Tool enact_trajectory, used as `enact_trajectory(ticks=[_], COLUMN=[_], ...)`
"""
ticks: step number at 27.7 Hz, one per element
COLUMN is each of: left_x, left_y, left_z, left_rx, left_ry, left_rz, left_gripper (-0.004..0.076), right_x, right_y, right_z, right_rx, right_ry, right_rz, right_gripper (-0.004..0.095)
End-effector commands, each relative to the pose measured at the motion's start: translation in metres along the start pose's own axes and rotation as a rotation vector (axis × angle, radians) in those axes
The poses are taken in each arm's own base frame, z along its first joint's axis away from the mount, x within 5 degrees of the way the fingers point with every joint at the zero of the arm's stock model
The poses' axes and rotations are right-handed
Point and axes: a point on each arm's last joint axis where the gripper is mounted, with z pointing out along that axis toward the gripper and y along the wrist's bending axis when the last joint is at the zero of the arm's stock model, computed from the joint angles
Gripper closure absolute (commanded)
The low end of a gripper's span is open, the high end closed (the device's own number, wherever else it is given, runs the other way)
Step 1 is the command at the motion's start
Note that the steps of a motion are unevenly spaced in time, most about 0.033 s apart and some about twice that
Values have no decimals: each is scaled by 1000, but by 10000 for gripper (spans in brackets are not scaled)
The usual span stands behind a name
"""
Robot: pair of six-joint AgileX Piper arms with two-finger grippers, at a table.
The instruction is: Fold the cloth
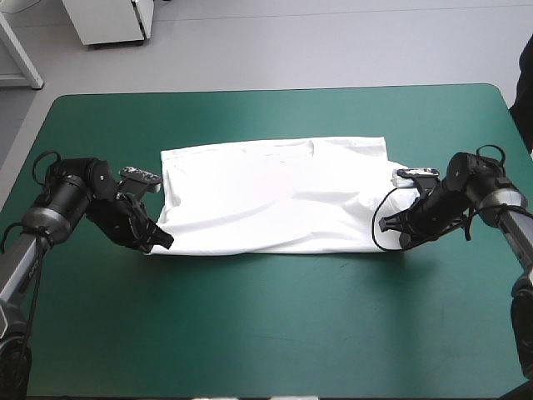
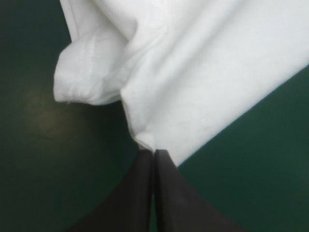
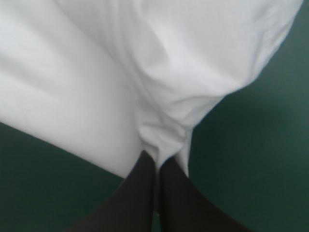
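Nearest, a wide strip of the teal-green cover (image 1: pixel 266 333) lies bare along the table's front edge. Just beyond it, the left gripper (image 1: pixel 158 240) is raised at the near-left corner of the T-shirt (image 1: pixel 275 196), its black fingers pressed together and pinching the cloth at their tips. A stitched hem fold (image 2: pixel 82 72) bulges just beside that pinched corner. The right gripper (image 1: pixel 398 235) is at the near-right corner, likewise nipping a gathered bit of cloth between all-but-closed fingers. From both corners the T-shirt runs back as a broad white band, flat and softly creased, across the table's middle, well apart from the far edge.
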Motion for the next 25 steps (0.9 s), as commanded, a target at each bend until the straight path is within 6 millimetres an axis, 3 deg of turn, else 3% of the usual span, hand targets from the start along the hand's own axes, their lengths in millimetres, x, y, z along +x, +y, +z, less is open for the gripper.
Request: enact_trajectory(ticks=[1,4,9,15,20,25], left_x=[17,21,22,26,40,57], left_y=[-7,-8,-9,-13,-15,-14], left_z=[-10,-6,-6,-16,-39,-79], left_rx=[15,23,31,28,-54,-222], left_ry=[29,41,45,6,-58,-218], left_rz=[2,-4,-19,-25,-30,-29], left_gripper=[746,746,737,582,460,449], right_x=[10,24,31,37,44,47], right_y=[4,5,7,14,19,24], right_z=[-20,-18,-25,-35,-49,-81], right_rx=[13,23,22,-17,-10,40], right_ry=[-47,-17,-23,-21,-58,-185], right_rz=[-21,-26,-23,-15,-29,-50], right_gripper=[921,921,910,728,522,456])
